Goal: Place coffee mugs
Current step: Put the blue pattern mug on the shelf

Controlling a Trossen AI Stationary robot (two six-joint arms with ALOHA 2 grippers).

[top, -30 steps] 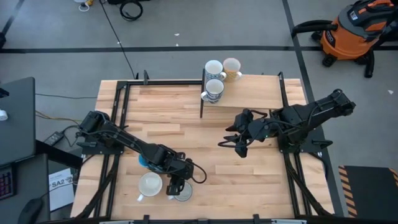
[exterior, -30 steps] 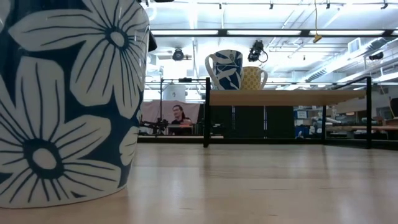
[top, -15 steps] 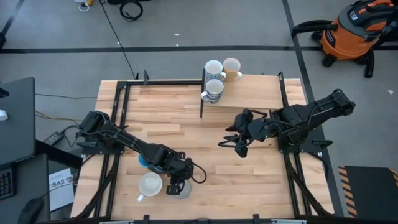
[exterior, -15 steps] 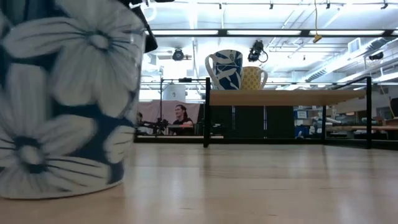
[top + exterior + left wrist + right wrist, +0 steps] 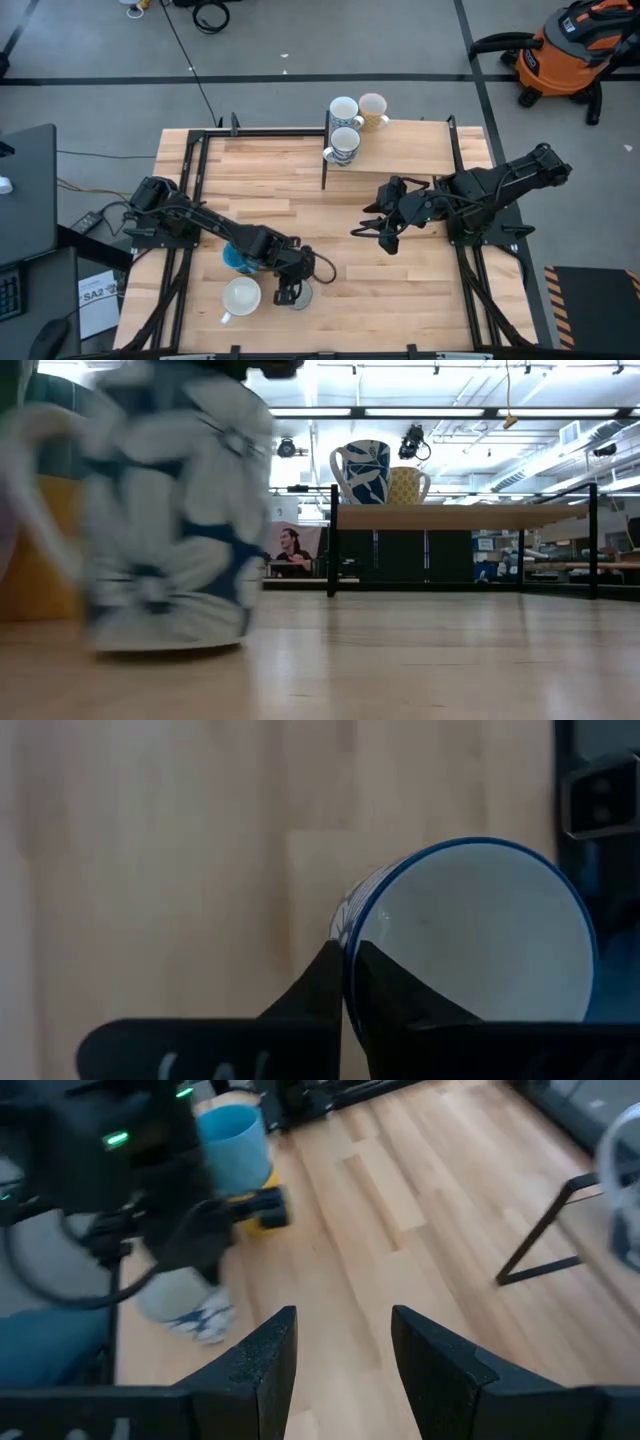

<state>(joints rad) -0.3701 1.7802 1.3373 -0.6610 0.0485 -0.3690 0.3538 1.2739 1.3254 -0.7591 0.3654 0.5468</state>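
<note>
Flowered mug (image 5: 470, 930) upright, mouth up, near the table's (image 5: 400, 300) front edge; left gripper (image 5: 291, 290) clamped on its rim. Bare wood to its right. White mug (image 5: 241, 296) just beside, blue mug (image 5: 238, 257) behind. Right gripper (image 5: 383, 231) parted, hovering mid-table, well apart. Three mugs (image 5: 347, 125) on the raised shelf (image 5: 420, 148).

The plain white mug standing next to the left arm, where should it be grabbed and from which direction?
Probably its rim, from straight above. The white mug stands upright with its mouth open upward, so one finger can drop inside and one outside. Choose a stretch of rim away from the handle. The left pincer is shut on the flowered mug at its rim just so.
</note>
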